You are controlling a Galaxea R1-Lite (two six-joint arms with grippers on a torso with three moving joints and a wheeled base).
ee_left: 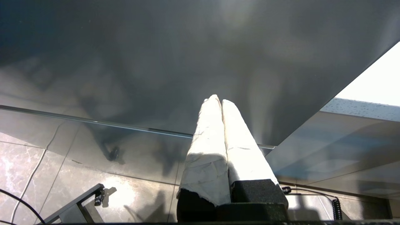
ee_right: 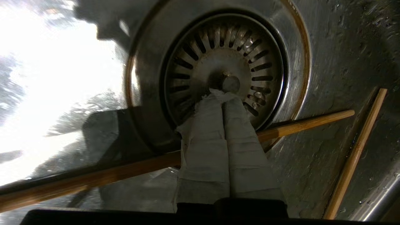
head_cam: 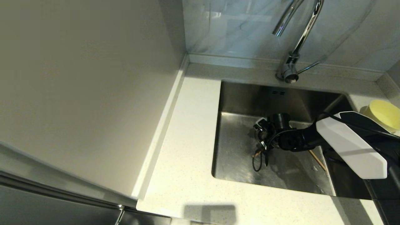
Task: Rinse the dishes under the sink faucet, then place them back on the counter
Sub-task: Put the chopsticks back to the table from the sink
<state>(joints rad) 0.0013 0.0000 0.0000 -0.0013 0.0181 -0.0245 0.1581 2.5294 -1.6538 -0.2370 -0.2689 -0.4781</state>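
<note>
My right gripper (ee_right: 222,93) is down in the sink (head_cam: 240,156), shut with nothing between its fingers; the tips hover over the round strainer drain (ee_right: 225,59). One brown chopstick (ee_right: 93,176) lies on the sink floor and crosses under the shut fingers. The second chopstick (ee_right: 356,153) lies apart from it, nearer the sink wall. In the head view the right gripper (head_cam: 264,137) hides the drain and a chopstick (head_cam: 317,160) pokes out beneath the forearm. The pale-yellow bowl (head_cam: 386,114) stands on the counter at the far right. The pink bowl is out of view. My left gripper (ee_left: 218,100) is shut and empty, parked low.
The chrome faucet (head_cam: 301,34) arches over the sink's back edge, its lever (head_cam: 309,67) pointing right. Off-white counter (head_cam: 187,140) runs along the sink's left and front. A tall pale panel (head_cam: 87,87) walls the left. The left wrist view shows dark cabinet front and floor tiles.
</note>
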